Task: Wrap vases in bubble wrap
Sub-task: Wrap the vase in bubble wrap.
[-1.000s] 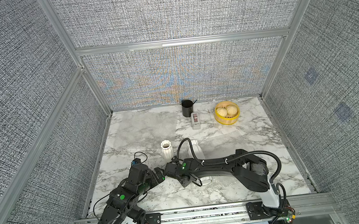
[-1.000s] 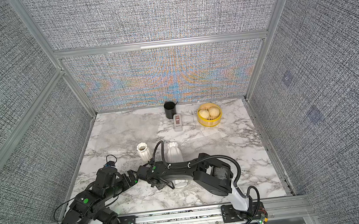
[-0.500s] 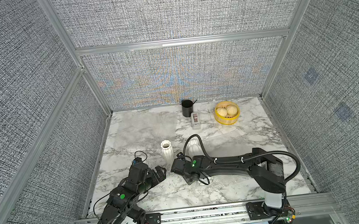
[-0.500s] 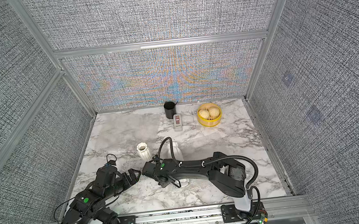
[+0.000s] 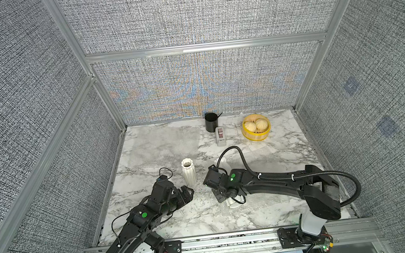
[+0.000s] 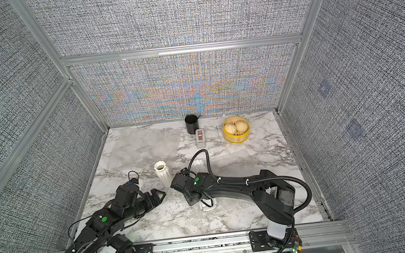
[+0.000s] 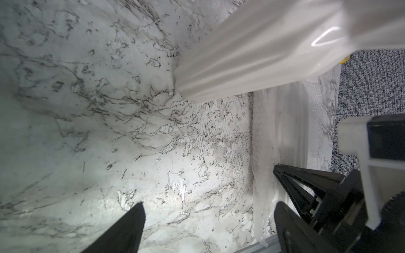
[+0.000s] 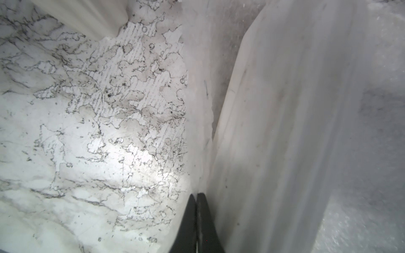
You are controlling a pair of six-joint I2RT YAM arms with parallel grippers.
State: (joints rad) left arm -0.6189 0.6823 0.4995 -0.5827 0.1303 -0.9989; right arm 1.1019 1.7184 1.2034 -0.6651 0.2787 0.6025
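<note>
Clear bubble wrap (image 8: 198,92) rises around the tall ribbed white vase (image 8: 285,131) near the front of the table (image 5: 193,223), mostly hidden beneath the right arm (image 5: 273,179). The short vase (image 5: 188,171) stands bare just beside it. The right gripper (image 8: 196,198) pinches the wrap; the left gripper (image 7: 208,192) gapes wide.

The left arm (image 5: 151,209) and right arm (image 5: 276,183) are showing black shells over white base links (image 5: 311,223), each carrying a round green dot (image 5: 143,214), the right trailing a ribbed black hose (image 5: 355,185), the left gripper (image 5: 189,190) bearing tapered black fingers (image 7: 129,230).
</note>
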